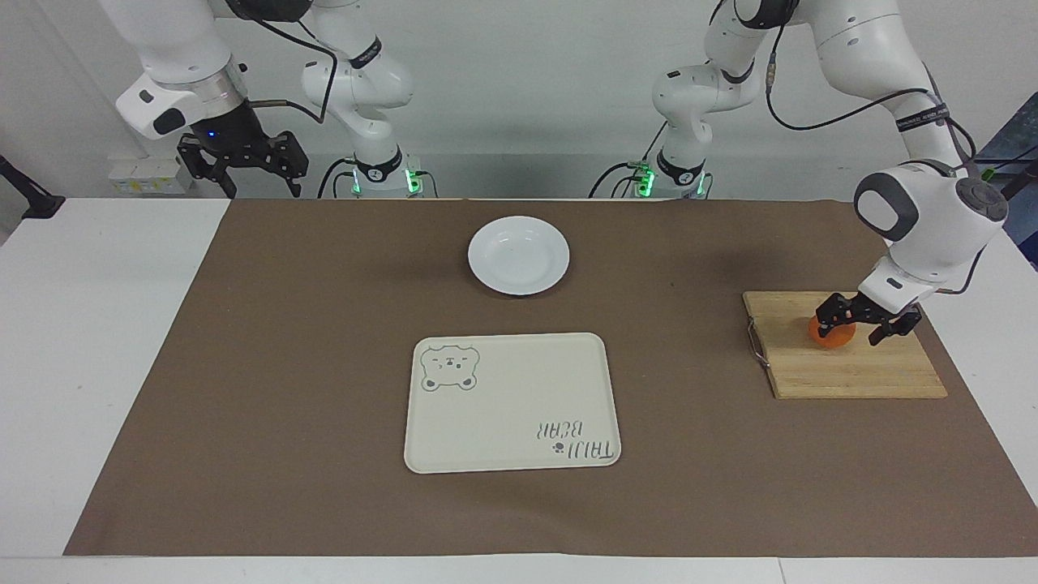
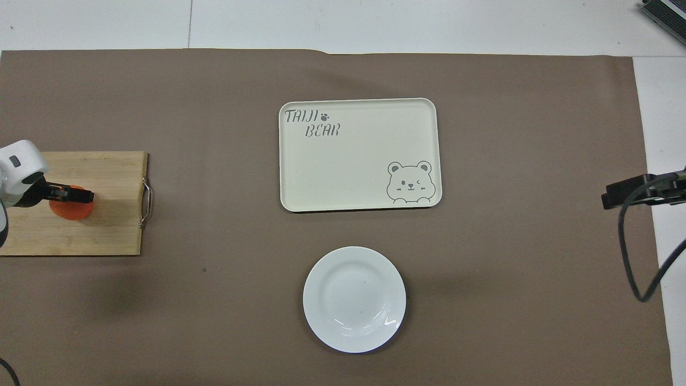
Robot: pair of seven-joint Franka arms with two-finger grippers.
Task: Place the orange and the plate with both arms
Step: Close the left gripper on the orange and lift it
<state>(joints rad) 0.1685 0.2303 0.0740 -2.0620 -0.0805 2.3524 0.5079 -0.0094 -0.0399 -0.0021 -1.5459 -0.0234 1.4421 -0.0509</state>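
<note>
Left gripper is down at the orange at the right of the facing view. Its two fingers stand apart, one on each side of the fruit, and they do not squeeze it. The orange sits on a wooden cutting board, and only its lower part peeks out under the black fingers. In the overhead view the same gripper covers part of the orange at the left edge of the frame, on the board.

Up near the top middle of the facing view lies the white plate. Nothing is on it. Lower in the frame than the plate is a cream tray with a bear drawn in one corner.

All of these rest on a brown mat spread over the white worktop.

Right gripper waits in the air at the upper left of the facing view, over the edge of the worktop. Its fingers are apart and hold nothing.
</note>
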